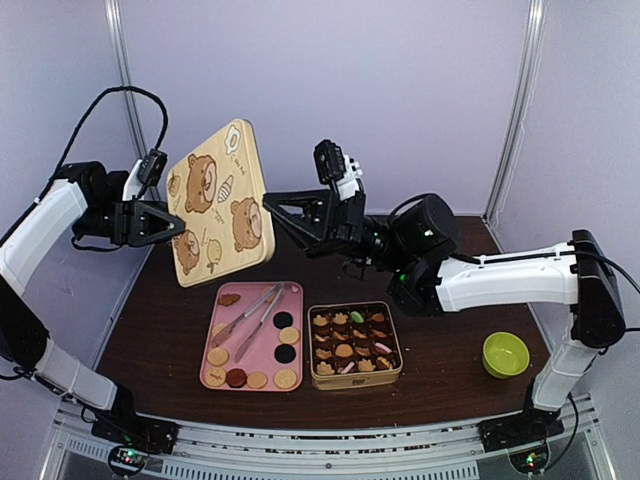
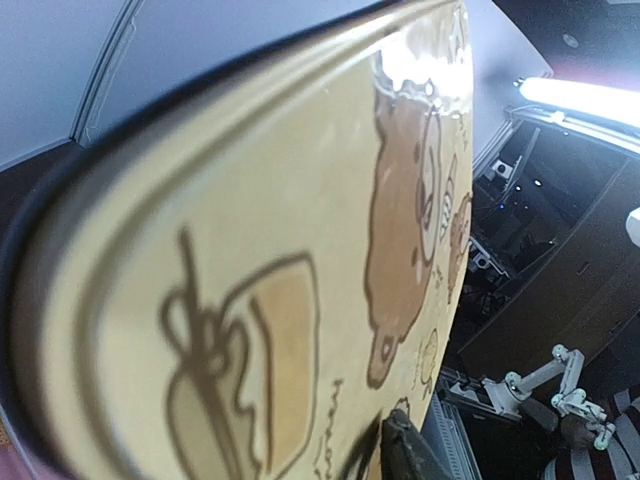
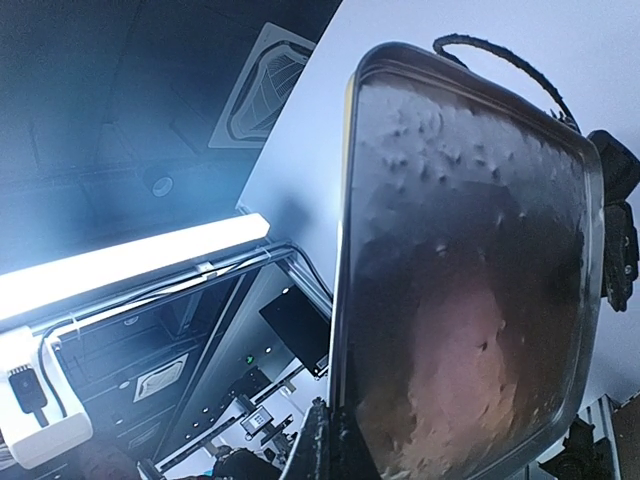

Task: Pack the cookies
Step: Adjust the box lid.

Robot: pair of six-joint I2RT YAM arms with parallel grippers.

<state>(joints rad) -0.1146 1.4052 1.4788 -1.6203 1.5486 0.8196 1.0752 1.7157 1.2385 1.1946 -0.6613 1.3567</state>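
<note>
**Tin nearly full, lid held aloft**

Pink was the nearest thing in the top view: the tray point(image 1: 255, 368) at the table's point(image 1: 440, 340) front, with about nine of the cookies point(image 1: 218, 356) and the metal tongs point(image 1: 255, 318) on it. Just beside it, the box point(image 1: 355, 380) looked close to full, so packing seemed mostly done. The tray's remainder and the closing were left.

A green bowl point(image 1: 505, 354) sat well apart to the right, with bare table between.

Farther back, the bear-printed lid point(image 1: 220, 200) hung tilted in the air. Its lower corner was above the tray's far left corner, with free room underneath.

The right gripper point(image 1: 283, 212) was pinched tight on the lid's right rim. The left gripper point(image 1: 165, 224) straddled the left edge, but whether it had clamped could not be told.
</note>
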